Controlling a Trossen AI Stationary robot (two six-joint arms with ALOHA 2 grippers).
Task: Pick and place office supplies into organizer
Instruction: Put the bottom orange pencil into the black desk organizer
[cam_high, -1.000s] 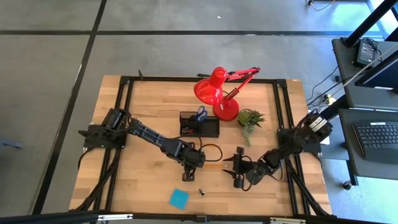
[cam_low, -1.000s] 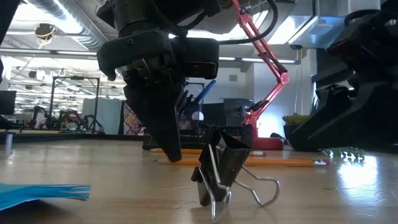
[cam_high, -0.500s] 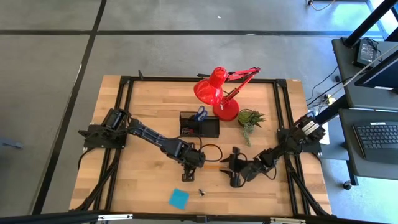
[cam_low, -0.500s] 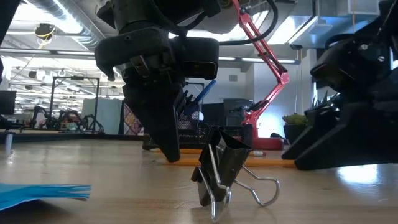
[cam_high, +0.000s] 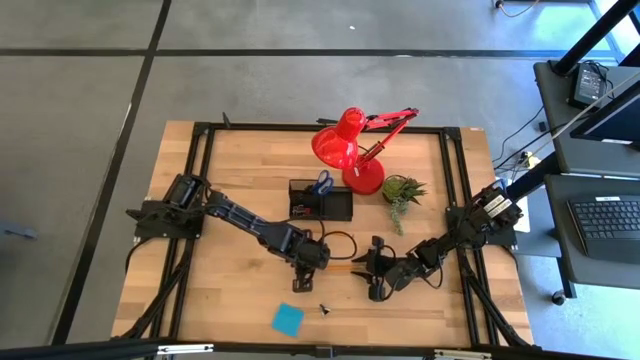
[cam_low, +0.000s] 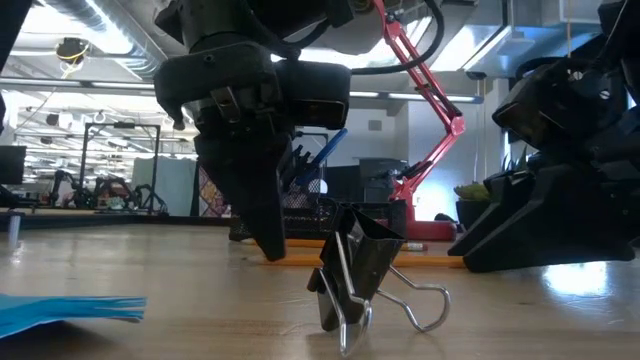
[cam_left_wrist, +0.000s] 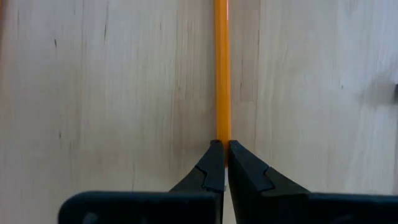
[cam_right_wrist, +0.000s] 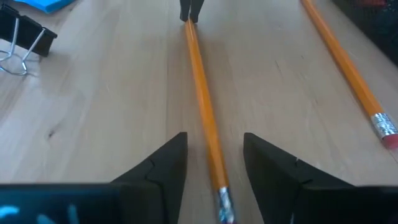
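Two grippers meet on one orange pencil (cam_right_wrist: 202, 99) lying on the table (cam_high: 240, 160). The left gripper (cam_left_wrist: 220, 163) pinches one end, its fingers closed on it. The right gripper (cam_right_wrist: 214, 163) straddles the eraser end, fingers apart, not touching.

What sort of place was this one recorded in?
Most likely a robotics lab or open workshop: a wooden table on a bare concrete floor, a side bench with a keyboard, and, in the low view, ceiling strip lights over rows of equipment.
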